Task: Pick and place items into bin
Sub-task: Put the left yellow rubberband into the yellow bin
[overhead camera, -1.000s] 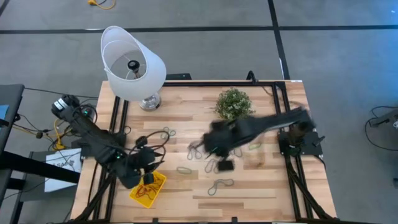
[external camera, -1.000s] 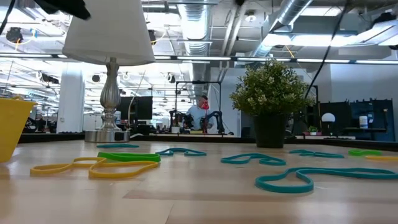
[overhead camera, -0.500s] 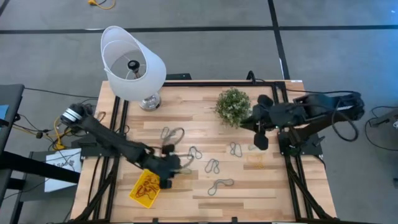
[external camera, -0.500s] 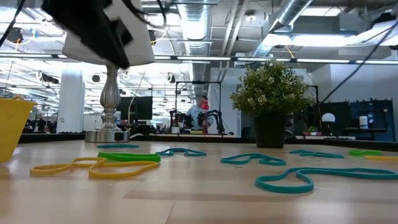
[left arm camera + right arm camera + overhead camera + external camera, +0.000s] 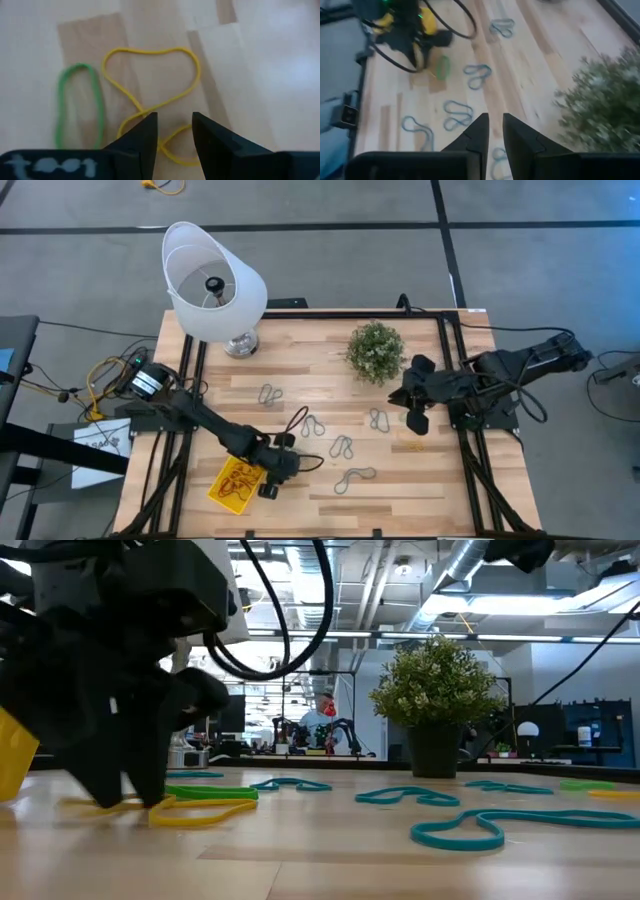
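Low view puts the left gripper (image 5: 125, 802) at the near left of the table (image 5: 330, 860), its two dark fingertips planted on the wood astride a yellow band (image 5: 150, 810); the wrist picture shows the jaws parted by a narrow gap over that yellow band (image 5: 150, 95), gripping nothing, with a green band (image 5: 80, 107) lying just beside it. Immediately left of this gripper sits the yellow bin (image 5: 238, 483), already holding a tangle of red loops (image 5: 236, 481). Farther in, grey-teal bands (image 5: 342, 447) are scattered across the middle of the table, one more (image 5: 355, 477) nearer the front edge and another (image 5: 270, 393) toward the lamp. On the right side, the right gripper (image 5: 416, 420) hangs above the wood near the potted plant (image 5: 375, 350), its jaws nearly together with only a slim gap and nothing between them. At the far left corner stands the white-shaded lamp (image 5: 212, 282). Beyond the table, a person (image 5: 322, 720) sits in the room behind.
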`<state>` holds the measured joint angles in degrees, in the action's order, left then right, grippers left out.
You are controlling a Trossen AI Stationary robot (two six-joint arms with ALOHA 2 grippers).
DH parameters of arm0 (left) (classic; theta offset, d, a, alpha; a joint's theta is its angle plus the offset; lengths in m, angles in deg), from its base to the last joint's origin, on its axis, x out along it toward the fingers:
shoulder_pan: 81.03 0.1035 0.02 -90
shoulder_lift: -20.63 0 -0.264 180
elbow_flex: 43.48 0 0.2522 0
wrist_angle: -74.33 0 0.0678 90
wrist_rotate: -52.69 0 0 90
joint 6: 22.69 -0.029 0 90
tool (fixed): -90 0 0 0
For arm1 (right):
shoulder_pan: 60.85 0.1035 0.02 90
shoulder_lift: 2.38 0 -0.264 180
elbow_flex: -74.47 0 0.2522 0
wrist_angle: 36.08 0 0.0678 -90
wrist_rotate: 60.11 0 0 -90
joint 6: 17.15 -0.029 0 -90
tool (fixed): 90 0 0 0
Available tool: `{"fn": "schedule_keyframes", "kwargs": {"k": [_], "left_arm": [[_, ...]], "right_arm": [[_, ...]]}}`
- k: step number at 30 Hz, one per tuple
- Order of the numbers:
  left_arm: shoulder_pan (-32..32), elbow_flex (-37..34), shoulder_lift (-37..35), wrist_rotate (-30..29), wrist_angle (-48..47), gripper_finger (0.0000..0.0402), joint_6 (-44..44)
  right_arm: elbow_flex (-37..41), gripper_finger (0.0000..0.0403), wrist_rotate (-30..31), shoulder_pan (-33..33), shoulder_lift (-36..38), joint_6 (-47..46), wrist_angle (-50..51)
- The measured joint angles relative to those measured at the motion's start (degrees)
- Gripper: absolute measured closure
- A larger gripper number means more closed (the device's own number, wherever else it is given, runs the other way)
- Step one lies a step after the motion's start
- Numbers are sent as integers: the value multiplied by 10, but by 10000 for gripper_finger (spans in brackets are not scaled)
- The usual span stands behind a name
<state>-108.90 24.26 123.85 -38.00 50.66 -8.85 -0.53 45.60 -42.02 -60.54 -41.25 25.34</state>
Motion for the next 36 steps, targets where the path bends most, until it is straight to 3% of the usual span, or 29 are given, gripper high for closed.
{"fn": "schedule_keyframes", "kwargs": {"k": [4,17,24,36], "left_arm": [[5,0,0,-26,4,288,-25],[5,0,0,-27,18,288,-78],[-1,1,0,-11,70,288,-157],[1,1,0,9,54,288,-177]], "right_arm": [[0,354,0,11,-2,16,-32],[0,354,0,27,-2,22,-40],[0,354,8,27,-2,42,-40],[0,354,9,27,-2,46,-41]]}}
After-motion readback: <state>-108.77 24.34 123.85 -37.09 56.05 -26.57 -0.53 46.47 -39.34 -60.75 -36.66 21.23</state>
